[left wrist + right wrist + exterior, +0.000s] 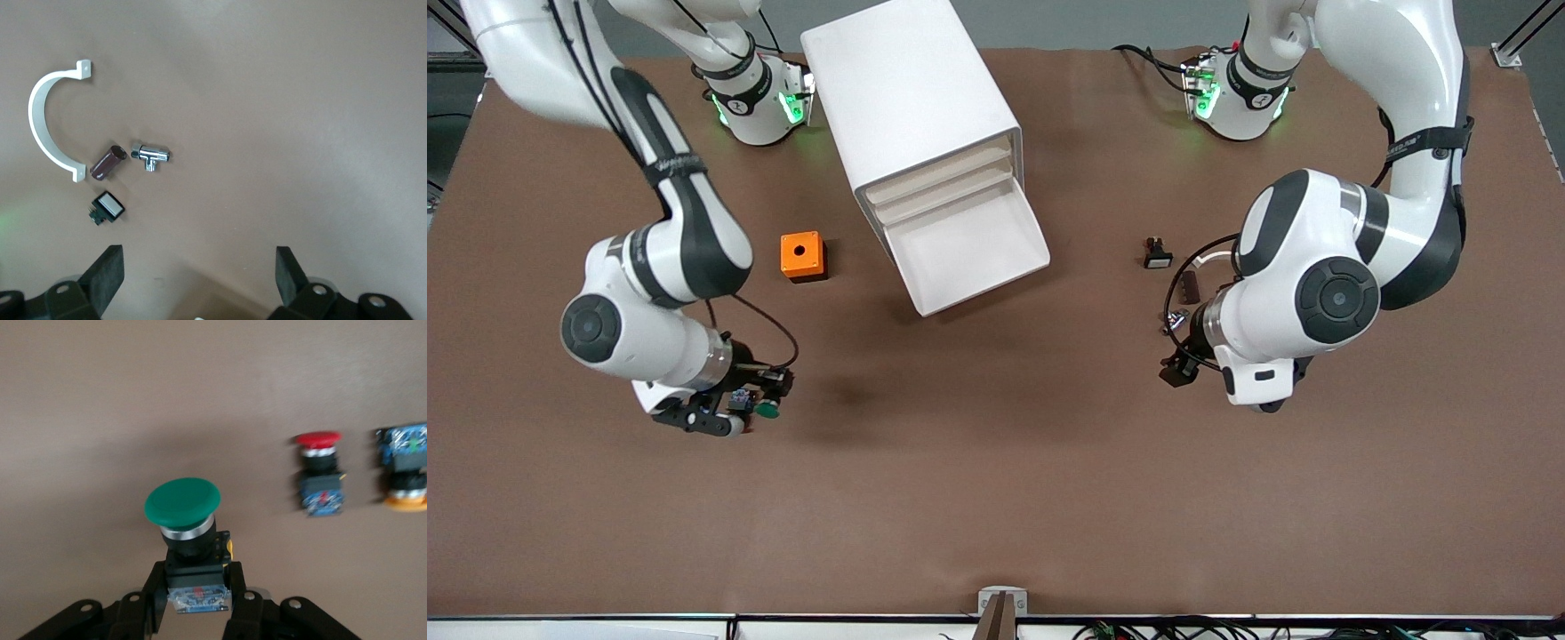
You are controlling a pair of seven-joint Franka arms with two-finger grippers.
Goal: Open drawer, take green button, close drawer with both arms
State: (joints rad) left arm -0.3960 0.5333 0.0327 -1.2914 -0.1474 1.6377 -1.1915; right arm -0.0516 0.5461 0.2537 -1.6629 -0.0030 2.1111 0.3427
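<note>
The white cabinet (911,98) lies at the middle of the table, and its lowest drawer (969,253) is pulled out with a bare white inside. My right gripper (751,404) hangs over the table nearer the front camera than the orange box, shut on the green-capped button (765,410). In the right wrist view the fingers (150,597) clamp the button's (183,503) black body, its blue block between them. My left gripper (1178,366) hovers open and empty toward the left arm's end of the table; its fingers (110,267) stand wide apart.
An orange box with a round hole (802,256) sits beside the cabinet. A red-capped button (320,473) and a yellow-capped button (407,470) lie on the table. A white curved clamp (47,127), brown cylinder (108,162), chrome fitting (151,156) and small black switch (107,207) lie under the left gripper.
</note>
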